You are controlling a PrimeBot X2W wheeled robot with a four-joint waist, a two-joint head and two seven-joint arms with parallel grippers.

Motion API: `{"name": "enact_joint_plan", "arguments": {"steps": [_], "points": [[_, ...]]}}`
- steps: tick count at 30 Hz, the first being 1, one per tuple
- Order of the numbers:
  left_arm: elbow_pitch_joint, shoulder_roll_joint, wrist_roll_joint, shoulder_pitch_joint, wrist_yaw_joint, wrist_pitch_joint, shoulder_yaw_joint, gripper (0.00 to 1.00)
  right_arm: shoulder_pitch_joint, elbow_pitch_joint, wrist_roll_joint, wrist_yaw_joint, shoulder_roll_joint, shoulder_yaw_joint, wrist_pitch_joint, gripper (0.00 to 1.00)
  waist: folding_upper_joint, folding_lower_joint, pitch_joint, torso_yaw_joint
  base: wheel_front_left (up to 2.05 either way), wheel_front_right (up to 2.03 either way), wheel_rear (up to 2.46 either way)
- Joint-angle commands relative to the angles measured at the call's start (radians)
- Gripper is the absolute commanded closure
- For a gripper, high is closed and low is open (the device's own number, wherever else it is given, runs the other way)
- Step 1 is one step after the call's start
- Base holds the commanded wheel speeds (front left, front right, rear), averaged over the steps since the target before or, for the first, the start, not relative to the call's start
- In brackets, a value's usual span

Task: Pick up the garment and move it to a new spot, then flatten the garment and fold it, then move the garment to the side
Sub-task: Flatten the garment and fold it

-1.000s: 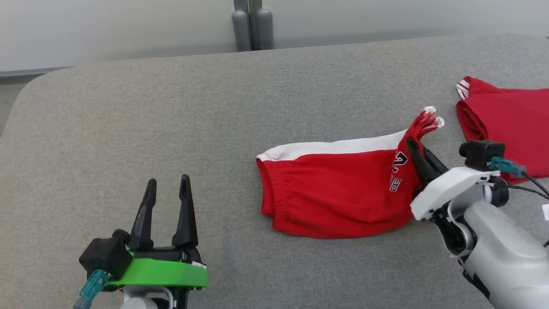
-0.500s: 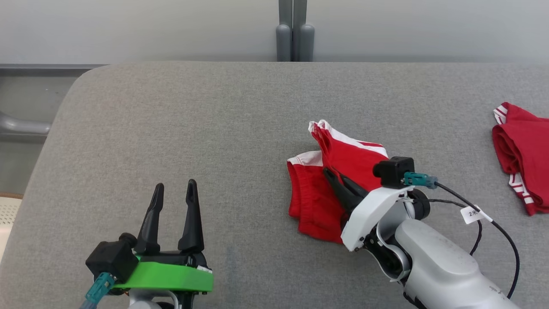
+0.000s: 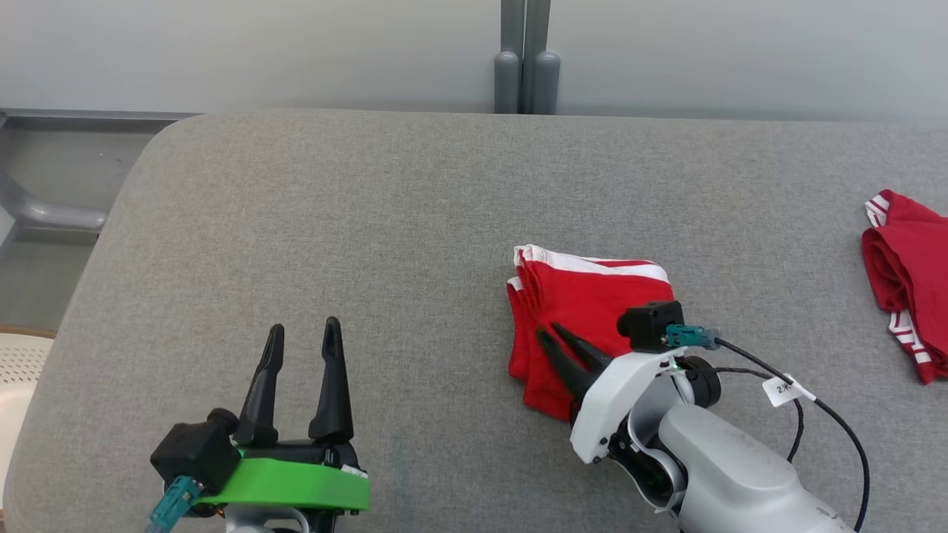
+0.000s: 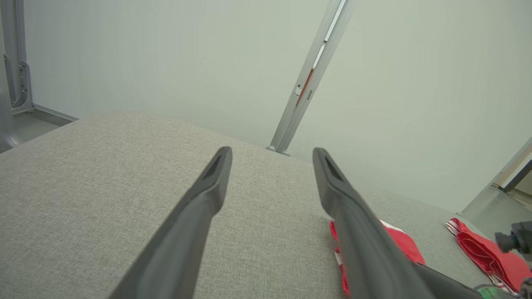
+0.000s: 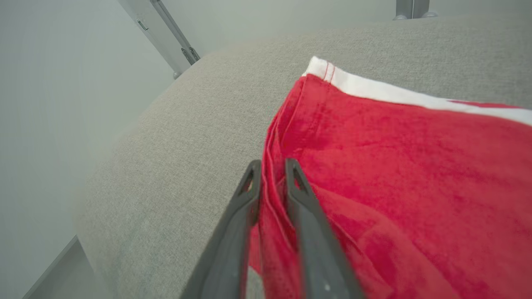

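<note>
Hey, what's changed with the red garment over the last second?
The right end effector carried the right end of the red garment over to the left, folding it in half. Its fingers now stand slightly apart at the stacked edge, and it is unclear whether it has let go. The left end effector stayed open and idle. The other red cloth stayed put, and only the camera shifted.

1. The garment [image 3: 592, 292] is a pair of red shorts with a white band along one edge.
2. It is folded over into a compact, roughly square bundle, and the stacked layers show as several edges along its left side.
3. It lies flat on the grey cloth surface [image 3: 333, 222], right of the middle, with the white band on the far side.
</note>
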Motion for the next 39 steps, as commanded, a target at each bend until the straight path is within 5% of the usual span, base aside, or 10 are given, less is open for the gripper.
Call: {"name": "enact_joint_plan", "arguments": {"steps": [1,8,19,20,22,24,39], "points": [[-0.001,0.004,0.001,0.012,0.002,0.000,-0.002,0.00,0.001,-0.007,0.013,0.000,-0.001,0.007,-0.013,0.00,0.0000,0.0000,-0.002,-0.005,0.00,0.00,0.00],[0.001,0.004,0.002,0.017,0.002,0.000,-0.004,0.00,0.005,-0.069,0.037,0.000,-0.034,0.005,-0.060,0.00,0.0000,0.0000,-0.009,-0.030,0.00,0.00,0.00],[-0.004,0.004,0.006,0.016,0.006,0.000,-0.012,0.00,0.054,-0.103,-0.025,0.000,-0.114,-0.157,-0.098,0.00,0.0000,0.0000,-0.008,-0.053,0.00,0.00,0.00],[-0.003,0.004,0.006,0.015,0.005,0.000,-0.013,0.00,0.058,-0.097,-0.039,0.000,-0.118,-0.168,-0.100,0.38,0.0000,0.0000,-0.006,-0.053,0.00,0.00,0.00],[-0.002,0.004,0.008,0.010,0.003,0.000,-0.013,0.00,0.064,-0.084,-0.065,0.000,-0.120,-0.176,-0.101,0.77,0.0000,0.0000,-0.003,-0.052,0.00,0.00,0.00],[0.000,0.004,0.008,0.006,0.001,0.000,-0.014,0.00,0.065,-0.071,-0.083,0.000,-0.119,-0.169,-0.092,1.00,0.0000,0.0000,-0.001,-0.050,0.00,0.00,0.00],[0.006,0.004,0.007,-0.022,-0.002,0.000,-0.012,0.00,0.000,0.041,-0.099,0.000,-0.031,0.048,-0.022,1.00,0.0000,0.0000,0.018,-0.030,0.00,0.00,0.00]]}}
